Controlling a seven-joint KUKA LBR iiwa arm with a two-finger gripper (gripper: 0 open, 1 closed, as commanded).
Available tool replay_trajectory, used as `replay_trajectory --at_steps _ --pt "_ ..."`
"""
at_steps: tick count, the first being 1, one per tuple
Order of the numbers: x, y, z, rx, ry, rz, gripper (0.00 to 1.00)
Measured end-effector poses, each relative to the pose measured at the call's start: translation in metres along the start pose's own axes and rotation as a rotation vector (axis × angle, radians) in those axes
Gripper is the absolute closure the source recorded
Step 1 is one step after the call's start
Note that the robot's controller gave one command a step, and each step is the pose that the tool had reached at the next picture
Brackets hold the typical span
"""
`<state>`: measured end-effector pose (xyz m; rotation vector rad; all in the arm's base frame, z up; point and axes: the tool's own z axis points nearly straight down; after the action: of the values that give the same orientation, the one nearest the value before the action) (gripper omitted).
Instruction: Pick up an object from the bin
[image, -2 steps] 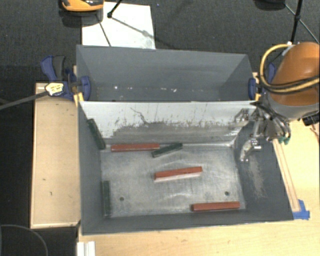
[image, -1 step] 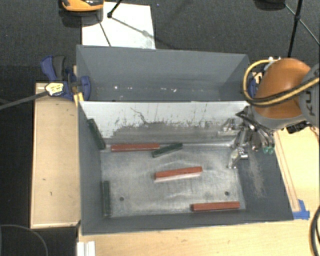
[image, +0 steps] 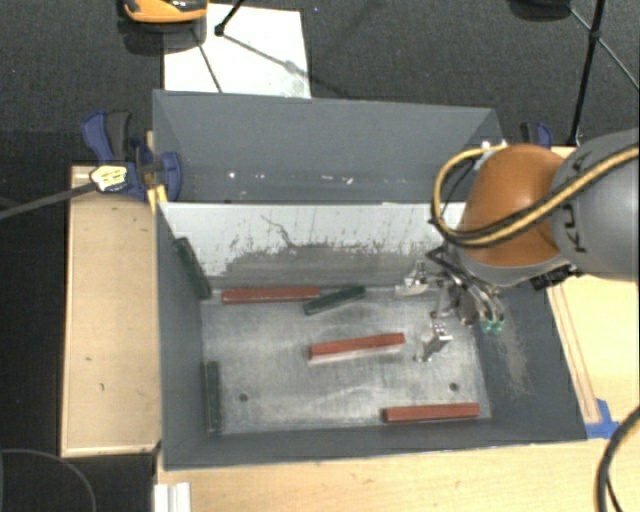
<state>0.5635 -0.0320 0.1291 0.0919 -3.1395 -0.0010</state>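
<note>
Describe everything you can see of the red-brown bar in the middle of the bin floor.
The red-brown bar is long, thin and straight, with a paler strip along its near edge; it looks rigid. It lies flat on the bin floor near the middle, slightly slanted, right end farther back. That end points towards the tool, a small gap showing between them. Nothing else touches it.
</note>
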Motion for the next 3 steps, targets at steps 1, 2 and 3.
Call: replay_trajectory --at_steps 1,2,3 --pt "-0.020 -0.003 0.053 0.001 -0.018 -0.053 1.00" --pt "-0.020 -0.003 0.053 0.001 -0.018 -0.053 1.00" --pt "-0.020 0.003 0.007 -0.001 0.002 -0.036 1.00"
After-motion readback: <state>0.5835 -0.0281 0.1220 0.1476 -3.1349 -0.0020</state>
